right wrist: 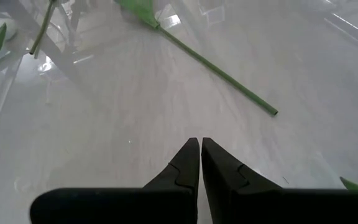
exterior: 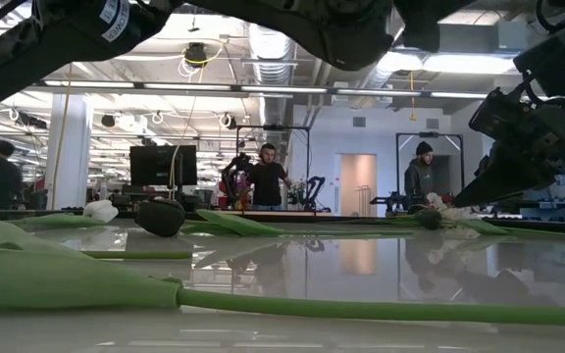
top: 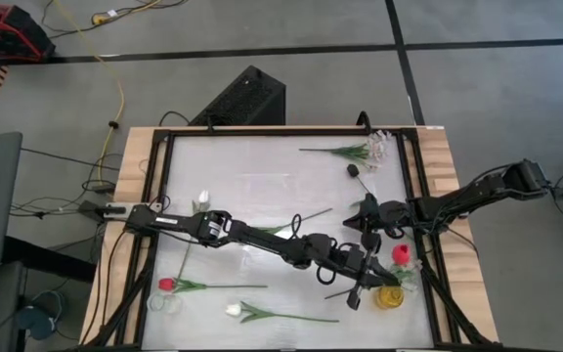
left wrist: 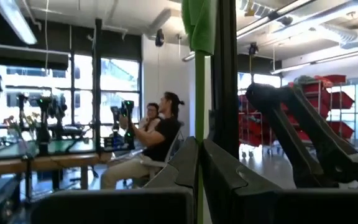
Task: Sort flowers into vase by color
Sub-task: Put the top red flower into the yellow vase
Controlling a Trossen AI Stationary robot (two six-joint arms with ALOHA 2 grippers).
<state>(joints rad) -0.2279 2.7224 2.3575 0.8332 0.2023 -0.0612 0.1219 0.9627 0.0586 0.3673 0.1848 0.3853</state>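
From above we see the left gripper (top: 362, 277) stretched far across the white table (top: 262, 186) to its right-hand side, beside a yellow glass vase. In its wrist view the two dark fingers (left wrist: 222, 180) are clenched on a thin green artificial stem (left wrist: 199, 93) that rises upright between them — a green leaf shows at the top.

A red tulip (top: 400, 254) stands just above the vase in the overhead view.

The right gripper (top: 368, 210) hovers above the table near the vase; its fingers (right wrist: 188, 165) are pressed together and hold nothing, with another green stem (right wrist: 219, 73) lying on the table ahead of them.

The other flowers lie flat on the table: a red tulip with green leaves (top: 167, 285) and a white tulip (top: 234, 310) near the front left, a white bud (top: 202, 203) beside the left arm, a dark bud (top: 354, 170) and a sprig of tiny white blossoms (top: 377, 149) at the far right.

People stand in the room beyond.
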